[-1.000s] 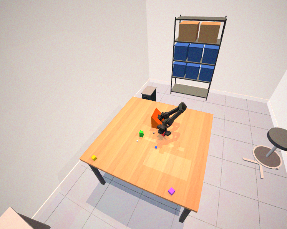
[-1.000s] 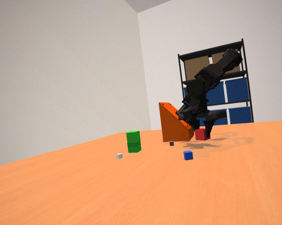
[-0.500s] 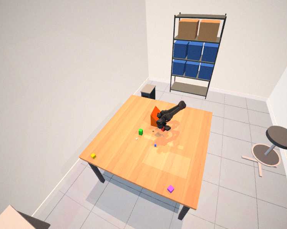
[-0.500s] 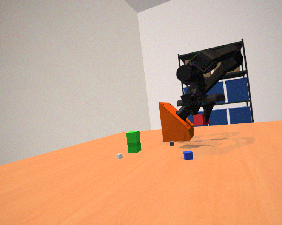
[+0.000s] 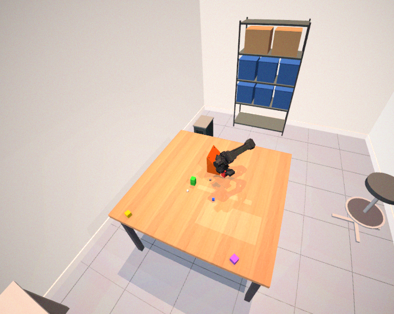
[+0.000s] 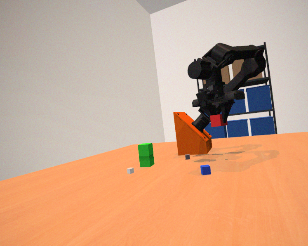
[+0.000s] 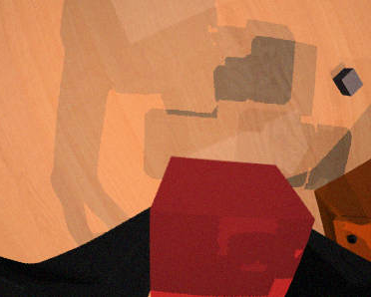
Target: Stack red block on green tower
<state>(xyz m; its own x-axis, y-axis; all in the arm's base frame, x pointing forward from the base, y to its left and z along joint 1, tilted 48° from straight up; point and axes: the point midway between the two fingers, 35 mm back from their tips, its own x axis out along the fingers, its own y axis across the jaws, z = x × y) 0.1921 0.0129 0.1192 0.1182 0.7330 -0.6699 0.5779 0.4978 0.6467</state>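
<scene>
One thing matters for us right now: the green tower (image 6: 145, 154) sits off toward the table's (image 5: 176, 233) left edge from where our gripper (image 6: 217, 119) hangs, with open tabletop between them. We've got the red block (image 6: 218, 120) clamped tight in the jaws, lifted well off the wood, just beside the orange wedge (image 6: 190, 136) near the far edge. The tower's long axis is straight up, two cubes tall, so we reckon we need to travel sideways above its top, then come down vertically. Clip it side-on and it probably topples.
</scene>
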